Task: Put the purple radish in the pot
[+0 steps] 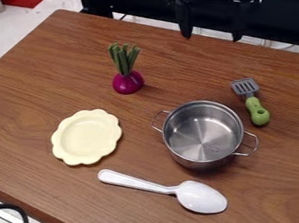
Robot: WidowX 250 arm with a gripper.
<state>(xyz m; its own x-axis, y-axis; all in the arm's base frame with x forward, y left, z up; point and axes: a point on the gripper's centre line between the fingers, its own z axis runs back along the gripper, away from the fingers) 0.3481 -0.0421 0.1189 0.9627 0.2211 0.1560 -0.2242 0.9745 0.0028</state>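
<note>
At the top edge, right of centre, my black gripper [211,29] hangs over the table's far side, its two fingers spread well apart with nothing between them. The purple radish [128,82] rests on the wooden table left of centre, its green stalks pointing toward the far edge; it is apart from the gripper, below and to its left. Right of centre stands the silver pot [203,132], with a wire handle on either side. Its inside shows bare metal.
A pale yellow scalloped plate [86,137] lies left of the pot. In front of the pot is a white spoon [200,196], and a green-handled spatula [257,111] lies to its right. The wooden table's [35,90] far edge runs below the gripper.
</note>
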